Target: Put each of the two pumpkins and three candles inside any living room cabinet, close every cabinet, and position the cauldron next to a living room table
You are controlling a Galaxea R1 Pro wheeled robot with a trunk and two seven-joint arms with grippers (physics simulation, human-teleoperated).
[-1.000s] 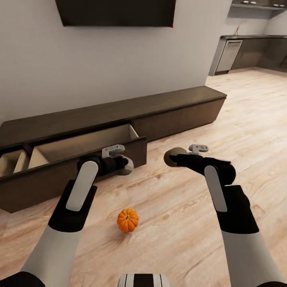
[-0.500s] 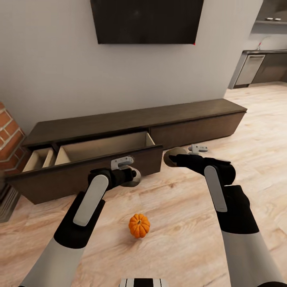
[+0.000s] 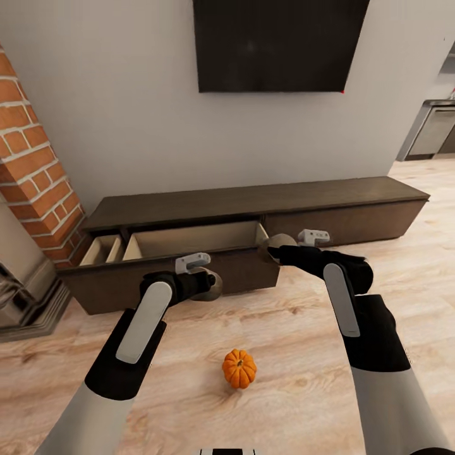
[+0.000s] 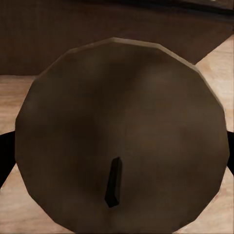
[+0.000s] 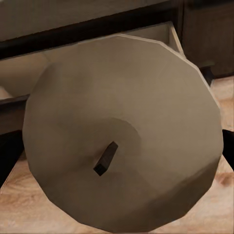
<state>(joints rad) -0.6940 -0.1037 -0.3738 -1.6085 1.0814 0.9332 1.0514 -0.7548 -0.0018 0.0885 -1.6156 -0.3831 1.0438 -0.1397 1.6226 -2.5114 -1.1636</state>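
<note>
Holding 2 candles [image 3: 212, 285] [image 3: 281, 242] near open cabinet [image 3: 189, 240], apparently

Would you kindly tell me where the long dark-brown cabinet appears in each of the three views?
Head view: the cabinet spans mid-picture along the wall, with a drawer pulled open.
Left wrist view: its dark front lies behind the held candle.
Right wrist view: its open drawer lies behind the other candle.
Shared landmark: the pale wooden floor.

No legible text, labels, brands, numbers or signs on any surface in these views.
</note>
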